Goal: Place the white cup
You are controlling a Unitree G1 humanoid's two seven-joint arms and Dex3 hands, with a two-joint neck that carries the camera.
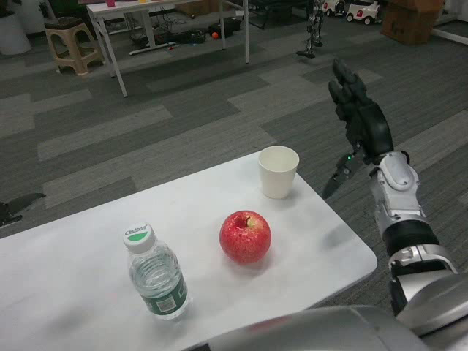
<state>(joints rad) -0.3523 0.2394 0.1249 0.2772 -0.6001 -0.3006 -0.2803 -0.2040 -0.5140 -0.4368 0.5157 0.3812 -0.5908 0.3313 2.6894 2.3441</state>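
Observation:
A white paper cup (278,171) stands upright near the far right edge of the white table (88,256). My right hand (358,117) is raised beyond the table's right corner, to the right of the cup and apart from it, with its fingers extended upward and its thumb pointing down; it holds nothing. My left hand is partly in view at the left edge of the picture.
A red apple (245,236) lies in front of the cup. A small water bottle (156,272) with a white cap stands to the apple's left. Across the carpet are a white table (157,14) and a stool (72,44).

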